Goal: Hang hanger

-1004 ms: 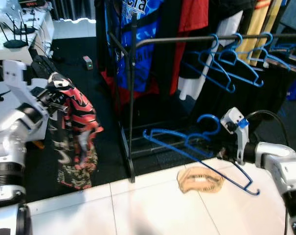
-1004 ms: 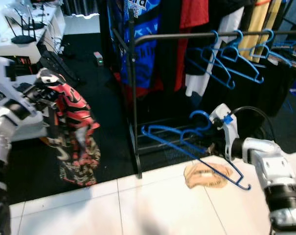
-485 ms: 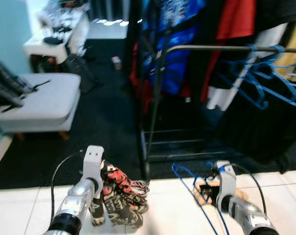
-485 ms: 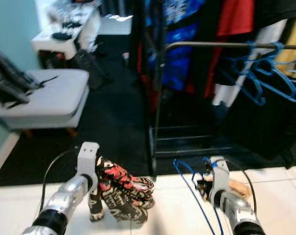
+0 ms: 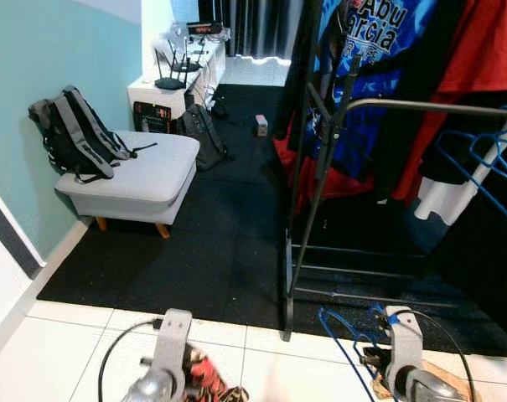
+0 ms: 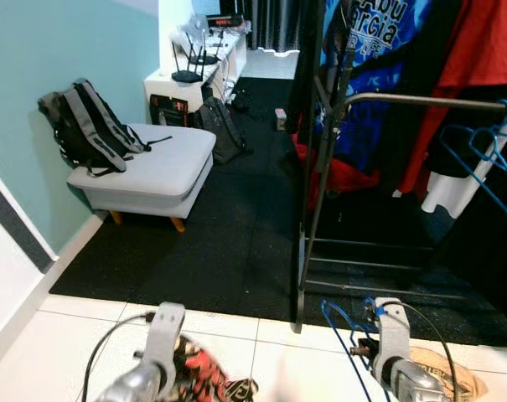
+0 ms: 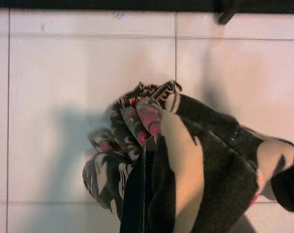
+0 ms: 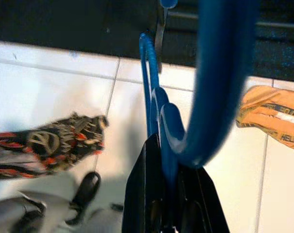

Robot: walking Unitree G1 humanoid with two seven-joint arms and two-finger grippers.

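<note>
while low by the floor: right gripper (image 8: 168, 213) clamped on blue hanger (image 8: 215, 73)
rail (image 5: 429, 106): up and ahead, right arm nearer
left gripper (image 7: 147, 204): closed on patterned garment (image 7: 137, 121)

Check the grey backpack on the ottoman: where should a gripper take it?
By the top of the backpack, coming down from the room side. It leans upright against the teal wall on the ottoman, so its top and strap side are exposed.
</note>
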